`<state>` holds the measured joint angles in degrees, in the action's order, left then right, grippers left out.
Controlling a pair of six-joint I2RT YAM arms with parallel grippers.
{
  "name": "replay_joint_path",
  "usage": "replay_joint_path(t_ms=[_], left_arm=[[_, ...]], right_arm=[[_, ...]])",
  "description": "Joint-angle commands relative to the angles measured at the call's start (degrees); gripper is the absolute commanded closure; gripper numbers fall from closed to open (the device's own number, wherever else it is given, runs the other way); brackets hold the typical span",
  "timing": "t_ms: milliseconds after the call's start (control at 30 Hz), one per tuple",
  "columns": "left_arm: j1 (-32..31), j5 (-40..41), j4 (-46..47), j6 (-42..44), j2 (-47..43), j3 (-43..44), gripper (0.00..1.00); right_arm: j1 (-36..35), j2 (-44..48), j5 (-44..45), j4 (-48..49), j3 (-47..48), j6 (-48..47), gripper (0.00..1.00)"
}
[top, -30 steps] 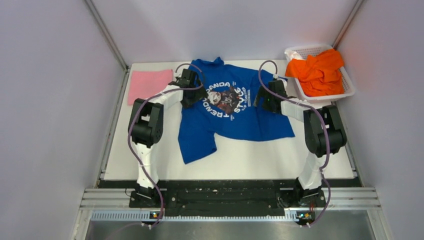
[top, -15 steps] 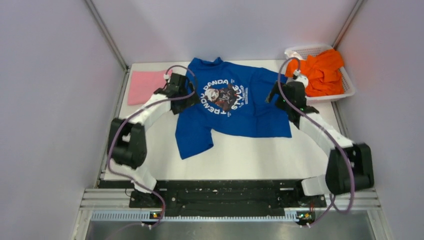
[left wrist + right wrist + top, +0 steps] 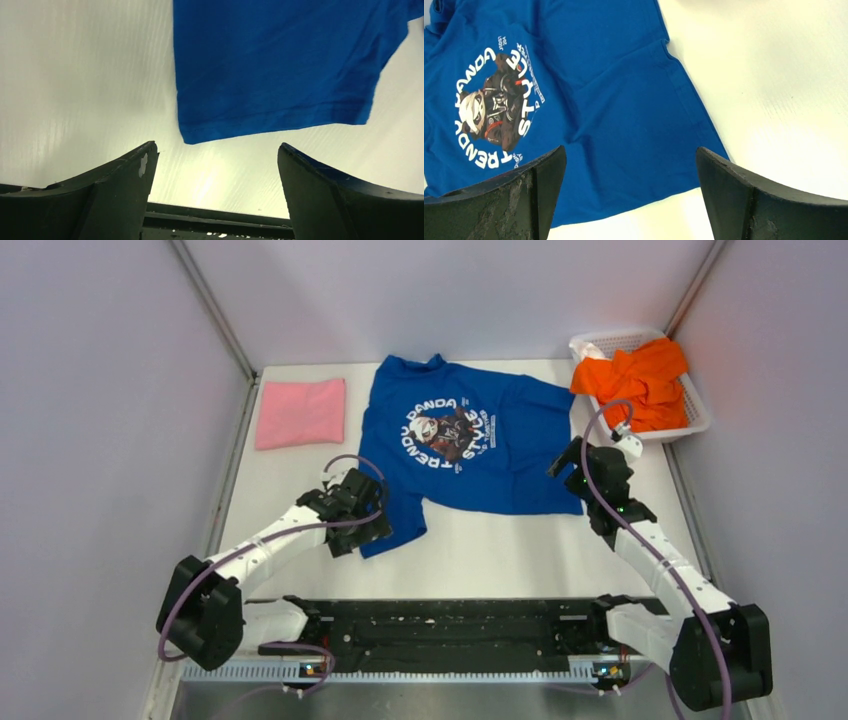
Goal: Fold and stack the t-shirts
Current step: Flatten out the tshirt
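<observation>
The royal-blue t-shirt with the round panda print lies spread face up in the middle of the table, collar at the left side. Its lower left part is a sleeve that lies flat. My left gripper is open and empty at that sleeve's near corner. In the left wrist view the blue hem corner lies just beyond the gripper. My right gripper is open and empty over the shirt's lower right corner. The pink t-shirt lies folded at the far left. The orange t-shirt is crumpled in the basket.
The white mesh basket stands at the far right corner. Grey walls close in the table on the left, right and far sides. A black rail runs along the near edge.
Both grippers have let go of the blue shirt's upper part and drawn back towards its near edge. The shirt lies about as wide and flat as before. The left arm has swung to the lower left sleeve.
</observation>
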<state>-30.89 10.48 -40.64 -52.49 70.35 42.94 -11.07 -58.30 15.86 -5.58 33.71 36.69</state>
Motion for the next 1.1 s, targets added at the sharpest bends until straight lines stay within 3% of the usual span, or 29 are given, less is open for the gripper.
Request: replay_joint_path(t_ms=[0,267,500,667,767,833,867,1067], left_arm=[[-0.6,1.3,-1.3,-2.9,-0.5,-0.2,0.12],[-0.5,3.7,0.0,-3.6,8.8,0.9,0.33],[-0.5,1.4,4.3,-3.5,12.3,0.3,0.43],[-0.6,0.4,4.5,-3.1,14.9,-0.2,0.56],[-0.6,0.6,4.7,-2.8,15.5,-0.5,0.73],[-0.6,1.6,4.3,-2.8,15.8,-0.1,0.95],[-0.5,1.7,4.2,-2.6,15.9,0.2,1.0],[-0.5,1.5,6.3,0.2,13.5,2.0,1.0]], right_arm=[[0.2,-0.9,0.4,-1.1,1.8,0.8,0.01],[0.1,-4.5,0.1,-2.9,3.2,0.8,0.01],[0.1,-4.6,0.9,-2.9,3.0,1.0,0.01],[0.1,-4.7,1.7,-2.8,3.0,1.1,0.01],[0.2,-4.8,1.9,-2.9,3.0,1.2,0.01],[0.1,-4.8,2.0,-3.1,3.1,1.2,0.01],[0.1,-4.9,2.1,-3.3,3.1,1.2,0.01],[0.2,-6.1,4.6,-7.9,4.1,3.8,0.01]])
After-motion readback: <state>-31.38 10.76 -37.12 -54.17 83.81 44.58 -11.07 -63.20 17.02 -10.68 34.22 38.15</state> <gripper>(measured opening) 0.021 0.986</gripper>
